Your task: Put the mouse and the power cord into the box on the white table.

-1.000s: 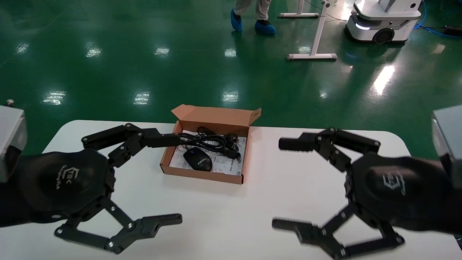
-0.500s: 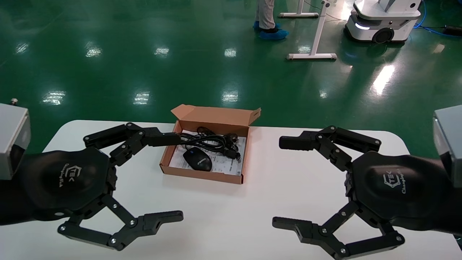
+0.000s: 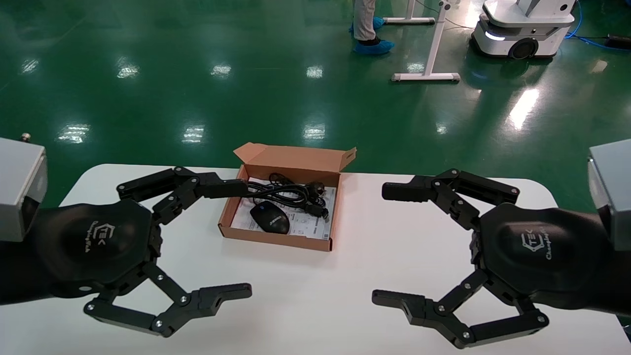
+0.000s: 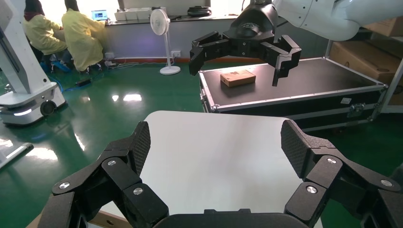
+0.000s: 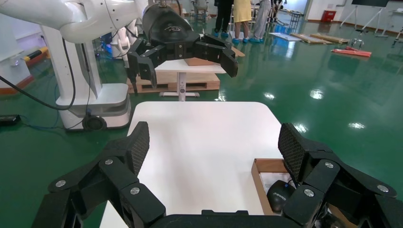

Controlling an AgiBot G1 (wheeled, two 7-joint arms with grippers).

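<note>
Head view shows the mouse (image 3: 269,217) and power cord (image 3: 291,193) already lying in the box (image 3: 276,238) — light, cord floppy; I'd grasp its bundled coil. Left gripper (image 3: 231,240) and right gripper (image 3: 392,245) hang spread, empty.

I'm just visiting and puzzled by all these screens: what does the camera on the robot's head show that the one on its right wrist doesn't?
Only the head view shows the whole box with its lid open, the power cord coiled inside, and the open right claw from above.

Only the right wrist view shows the left claw from the front.

Both show the white table, the mouse in the box, and the open left claw.
</note>
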